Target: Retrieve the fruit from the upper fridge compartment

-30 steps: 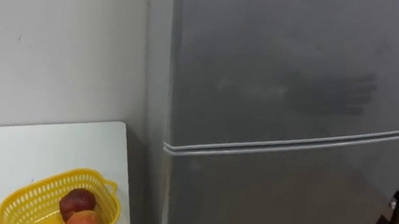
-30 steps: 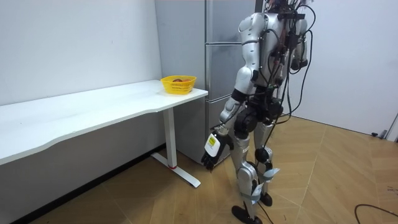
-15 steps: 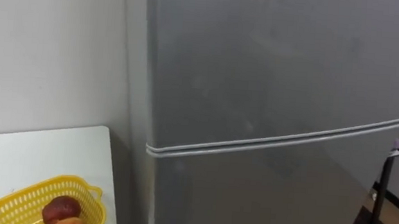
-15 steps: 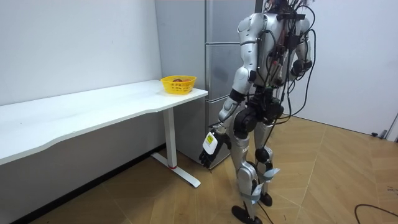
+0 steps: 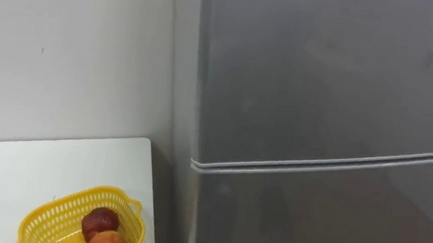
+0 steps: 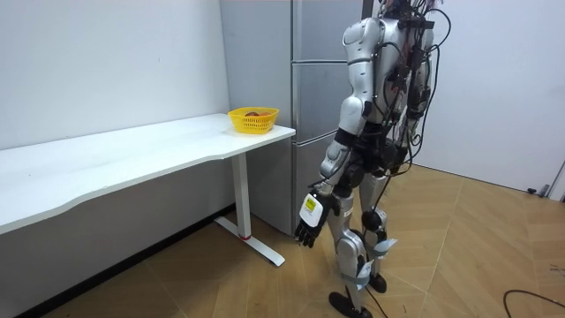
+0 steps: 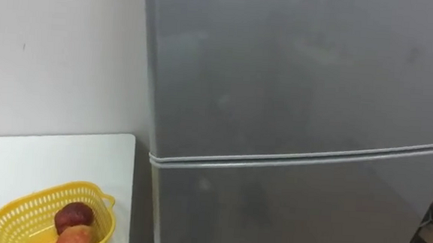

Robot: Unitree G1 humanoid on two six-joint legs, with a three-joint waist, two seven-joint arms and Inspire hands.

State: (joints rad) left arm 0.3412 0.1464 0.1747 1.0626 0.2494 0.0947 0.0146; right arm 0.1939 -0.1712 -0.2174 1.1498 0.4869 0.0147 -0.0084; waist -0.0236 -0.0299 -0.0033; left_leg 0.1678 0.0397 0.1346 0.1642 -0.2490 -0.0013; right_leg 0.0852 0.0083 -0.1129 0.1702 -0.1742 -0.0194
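I see the fridge (image 5: 324,83) with all three doors closed, and fruit lies in the yellow basket (image 5: 52,221) beside it. My left hand (image 6: 307,231) hangs low, fingers relaxed and empty; the right hand's state I cannot tell. Any pull should be taken above the door seam (image 5: 327,163).

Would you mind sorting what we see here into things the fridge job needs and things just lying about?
For the job:
- fridge, all three doors shut
- left hand, hanging low beside the leg, fingers relaxed, empty

Lying about:
- yellow basket holding two fruits, on the table corner
- white table
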